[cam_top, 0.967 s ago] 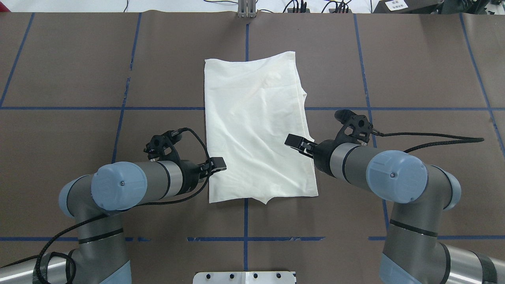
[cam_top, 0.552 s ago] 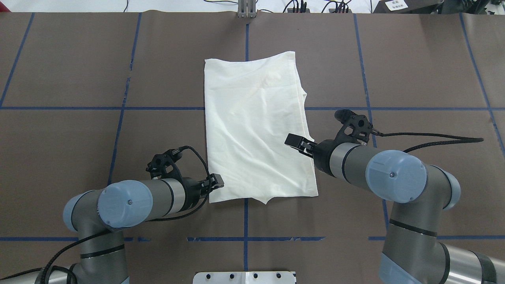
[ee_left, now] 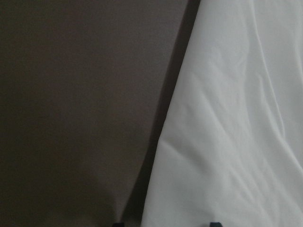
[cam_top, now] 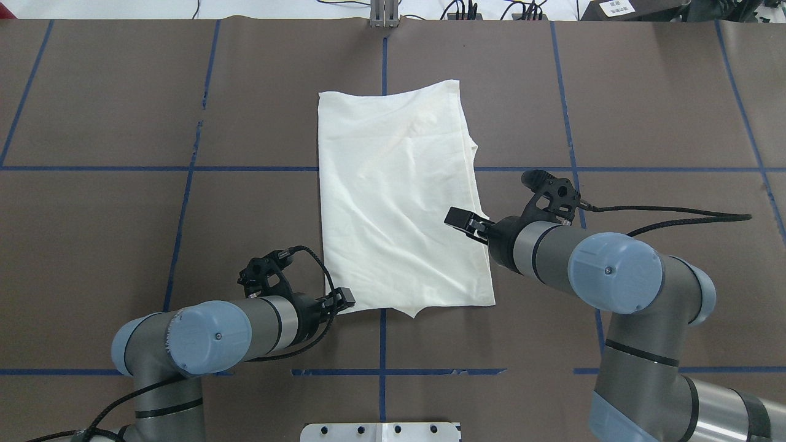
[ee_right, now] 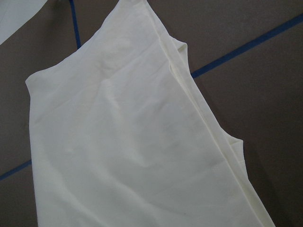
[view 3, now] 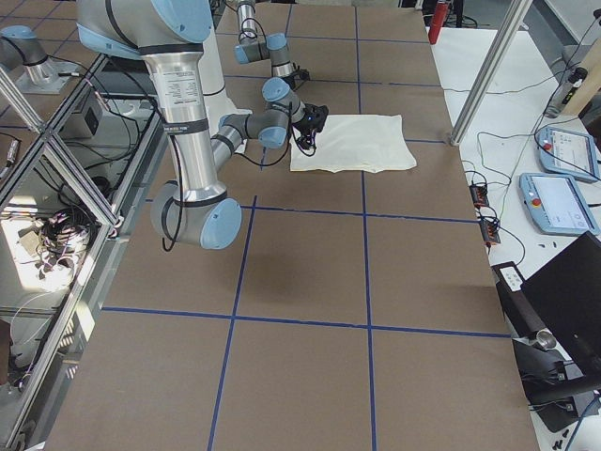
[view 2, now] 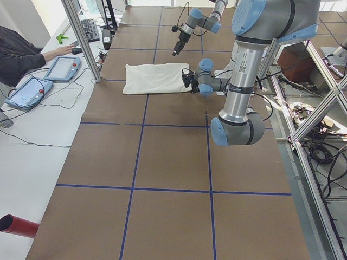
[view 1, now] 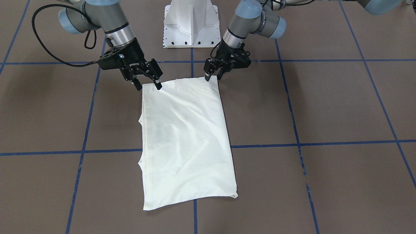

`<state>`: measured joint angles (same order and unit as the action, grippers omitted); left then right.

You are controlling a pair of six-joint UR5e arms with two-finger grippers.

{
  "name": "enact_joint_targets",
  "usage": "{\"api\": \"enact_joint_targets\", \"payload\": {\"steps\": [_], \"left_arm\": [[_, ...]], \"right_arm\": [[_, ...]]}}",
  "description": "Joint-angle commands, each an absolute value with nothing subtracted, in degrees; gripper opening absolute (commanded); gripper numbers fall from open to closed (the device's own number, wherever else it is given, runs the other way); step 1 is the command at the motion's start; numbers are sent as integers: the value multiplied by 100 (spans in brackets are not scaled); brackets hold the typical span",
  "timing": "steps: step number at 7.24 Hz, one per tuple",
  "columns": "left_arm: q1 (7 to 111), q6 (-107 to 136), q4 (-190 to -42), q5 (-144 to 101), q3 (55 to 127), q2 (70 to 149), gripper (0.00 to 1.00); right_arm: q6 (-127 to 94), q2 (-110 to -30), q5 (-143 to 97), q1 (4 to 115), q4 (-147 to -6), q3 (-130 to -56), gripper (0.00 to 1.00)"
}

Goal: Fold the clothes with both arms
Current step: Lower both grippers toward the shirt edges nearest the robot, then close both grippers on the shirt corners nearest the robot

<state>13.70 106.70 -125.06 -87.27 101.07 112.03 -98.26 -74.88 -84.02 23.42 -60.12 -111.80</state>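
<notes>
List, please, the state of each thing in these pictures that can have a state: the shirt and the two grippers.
T-shirt: folded into a long rectangle, lying flat on the table, plain side up, print hidden.
left gripper: open, low at the T-shirt's corner nearest the robot on its left, holding nothing.
right gripper: open, empty, high above the T-shirt.

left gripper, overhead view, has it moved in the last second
Yes. The left gripper has slid toward the robot along the left edge of the shirt, closer to the near blue tape line.
</notes>
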Motion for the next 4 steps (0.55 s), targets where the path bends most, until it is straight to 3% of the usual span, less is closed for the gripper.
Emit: {"api": "enact_joint_targets", "payload": {"steps": [1, 2, 4], "left_arm": [[1362, 10679, -12516, -8640, 10107, 11224, 39], [1362, 10653, -12550, -8622, 10107, 11215, 0], [1362, 10600, -12551, -8613, 10125, 11215, 0]], "right_arm": [[-9826, -7488, -8376, 2347, -6012, -11127, 100], [-9826, -7462, -8245, 2329, -5986, -11031, 100], [-9826, -7462, -8235, 2329, -5968, -10995, 100]]}}
